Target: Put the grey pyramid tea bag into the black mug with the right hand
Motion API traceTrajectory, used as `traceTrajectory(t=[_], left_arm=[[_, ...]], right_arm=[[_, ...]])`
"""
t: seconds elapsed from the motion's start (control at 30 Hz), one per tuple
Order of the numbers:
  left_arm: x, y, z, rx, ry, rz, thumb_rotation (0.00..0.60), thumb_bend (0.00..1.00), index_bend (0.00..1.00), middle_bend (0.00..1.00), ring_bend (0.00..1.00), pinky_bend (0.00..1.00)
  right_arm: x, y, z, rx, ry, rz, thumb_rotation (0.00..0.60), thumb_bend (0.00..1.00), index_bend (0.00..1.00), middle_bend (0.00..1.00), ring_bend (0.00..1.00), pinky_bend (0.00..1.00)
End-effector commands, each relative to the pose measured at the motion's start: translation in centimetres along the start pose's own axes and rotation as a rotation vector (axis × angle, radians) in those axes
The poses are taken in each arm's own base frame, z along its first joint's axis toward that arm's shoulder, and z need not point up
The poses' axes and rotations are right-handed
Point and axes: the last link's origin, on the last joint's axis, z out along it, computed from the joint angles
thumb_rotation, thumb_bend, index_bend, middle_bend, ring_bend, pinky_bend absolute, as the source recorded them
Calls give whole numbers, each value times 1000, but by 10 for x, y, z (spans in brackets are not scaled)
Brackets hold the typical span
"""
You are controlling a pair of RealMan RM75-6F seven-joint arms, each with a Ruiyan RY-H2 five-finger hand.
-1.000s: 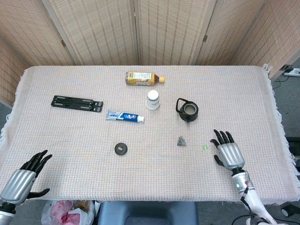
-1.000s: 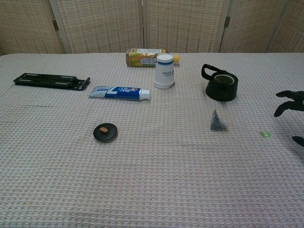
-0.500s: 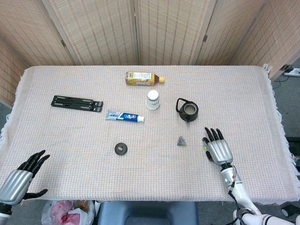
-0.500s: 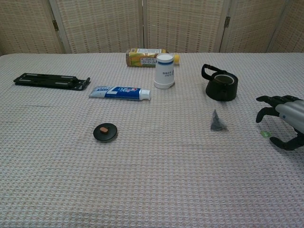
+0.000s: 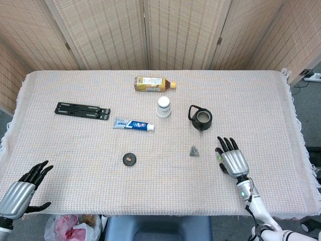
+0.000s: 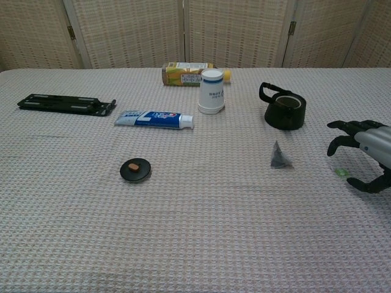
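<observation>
Right hand now nearer the grey pyramid tea bag, moved toward nine o'clock, left hand at the same height

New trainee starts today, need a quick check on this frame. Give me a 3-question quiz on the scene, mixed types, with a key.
1. True or false: the right hand already holds the grey pyramid tea bag.
2. Multiple choice: what lies nearest the black mug on its left in the head view? A) black round lid B) white paper cup C) black flat stand
3. Fill in: the yellow drink bottle lies on its ____.

Key
1. False. The tea bag sits alone on the cloth; the hand is open beside it.
2. B, the white paper cup.
3. side
</observation>
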Motion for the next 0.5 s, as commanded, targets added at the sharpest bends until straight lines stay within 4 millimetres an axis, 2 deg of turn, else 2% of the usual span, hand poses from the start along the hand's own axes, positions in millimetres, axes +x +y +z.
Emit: traceTrajectory(t=[0.03, 0.23, 0.5], left_arm=[[0, 0, 0, 2, 0, 0, 600, 58, 0, 0, 14, 255], [0, -1, 1, 6, -1, -1, 600, 58, 0, 0, 14, 255], [0, -1, 1, 4, -4, 3, 600, 58, 0, 0, 14, 255]], right_arm=[[-1, 0, 2, -7, -4, -6, 600, 285, 358, 0, 0, 0], [-4, -3, 6, -14, -14, -12, 600, 297, 461, 0, 0, 0], [-5, 0, 10, -34, -16, -23, 600, 308, 473, 0, 0, 0]])
